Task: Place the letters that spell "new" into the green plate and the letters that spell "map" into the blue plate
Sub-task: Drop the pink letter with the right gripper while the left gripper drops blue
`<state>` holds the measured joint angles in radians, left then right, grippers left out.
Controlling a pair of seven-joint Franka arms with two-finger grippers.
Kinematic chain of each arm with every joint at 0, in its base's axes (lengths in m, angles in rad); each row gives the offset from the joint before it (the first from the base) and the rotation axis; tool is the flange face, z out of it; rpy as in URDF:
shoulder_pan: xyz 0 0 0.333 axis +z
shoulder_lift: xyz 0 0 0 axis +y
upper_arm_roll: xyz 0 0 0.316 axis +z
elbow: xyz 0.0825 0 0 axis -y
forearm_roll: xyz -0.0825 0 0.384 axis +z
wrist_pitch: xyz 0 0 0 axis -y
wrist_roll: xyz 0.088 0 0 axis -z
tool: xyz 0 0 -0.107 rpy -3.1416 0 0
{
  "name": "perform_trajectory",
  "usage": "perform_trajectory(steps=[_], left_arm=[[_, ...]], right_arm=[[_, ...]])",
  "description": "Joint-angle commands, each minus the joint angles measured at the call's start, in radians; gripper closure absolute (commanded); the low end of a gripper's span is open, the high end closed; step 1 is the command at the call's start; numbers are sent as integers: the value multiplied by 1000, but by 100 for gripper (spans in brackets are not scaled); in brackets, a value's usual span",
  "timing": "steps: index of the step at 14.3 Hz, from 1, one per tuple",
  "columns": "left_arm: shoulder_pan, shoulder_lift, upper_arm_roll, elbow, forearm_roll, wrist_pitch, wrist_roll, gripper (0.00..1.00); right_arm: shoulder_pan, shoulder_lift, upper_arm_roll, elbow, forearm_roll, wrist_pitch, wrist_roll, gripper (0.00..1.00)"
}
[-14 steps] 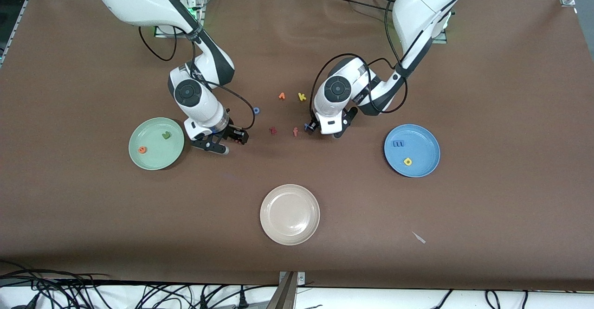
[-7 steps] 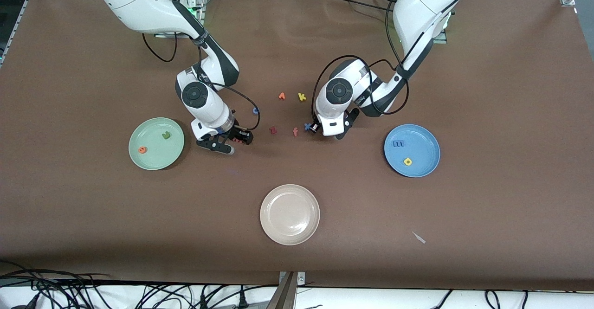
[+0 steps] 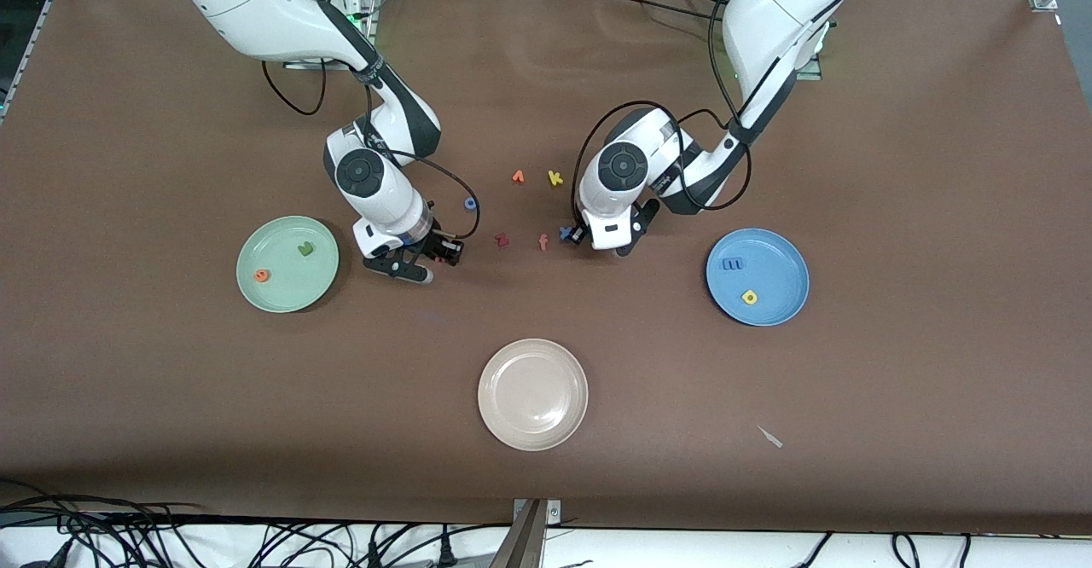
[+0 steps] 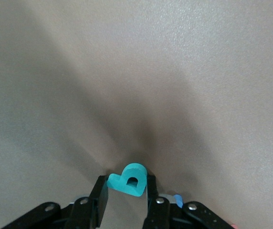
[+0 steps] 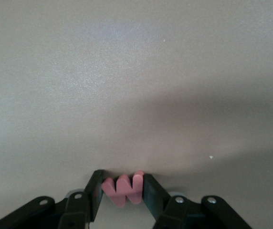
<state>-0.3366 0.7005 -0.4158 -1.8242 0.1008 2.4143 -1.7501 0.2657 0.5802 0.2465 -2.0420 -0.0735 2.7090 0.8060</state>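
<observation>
**Two letters gripped, four already plated**

While both arms reach low over the bench [image 3: 896,167], we count three plates: the green plate [image 3: 275,291], the blue plate [image 3: 781,248] and a beige plate [image 3: 533,394] nearest the front camera. The green plate holds two letters — a dark green n [image 3: 304,249] and an orange e [image 3: 262,275]. The blue plate holds two as well, a blue m [image 3: 733,264] and a yellow p [image 3: 750,297]. The right gripper [image 5: 122,191], beside the green plate, has its fingers clamped on the pink w [image 5: 123,188]. The left gripper [image 4: 125,191] pinches the teal a [image 4: 128,179]. Between the arms we see six loose letters [image 3: 520,210] on the bench.
</observation>
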Motion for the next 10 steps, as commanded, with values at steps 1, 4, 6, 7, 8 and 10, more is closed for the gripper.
perform_trajectory(steps=[1,4,6,7,8,10], left_arm=[[8,-6,5,-14,22,-20,-3,69],[53,-42,5,2,23,-119,62,68],[102,-85,3,3,28,-196,174,68],[126,-111,2,6,28,-237,240,68],[155,-125,3,17,28,-280,301,68],[233,-160,2,28,28,-387,479,68]], right_arm=[[9,-14,-15,0,-19,-17,-4,72],[3,-110,-26,5,-17,-167,-68,73],[-20,-187,-30,5,-17,-286,-161,73],[-45,-225,-32,3,-17,-338,-229,73],[-87,-258,-30,-1,-17,-382,-308,72],[-185,-299,-30,-12,-17,-457,-472,71]])
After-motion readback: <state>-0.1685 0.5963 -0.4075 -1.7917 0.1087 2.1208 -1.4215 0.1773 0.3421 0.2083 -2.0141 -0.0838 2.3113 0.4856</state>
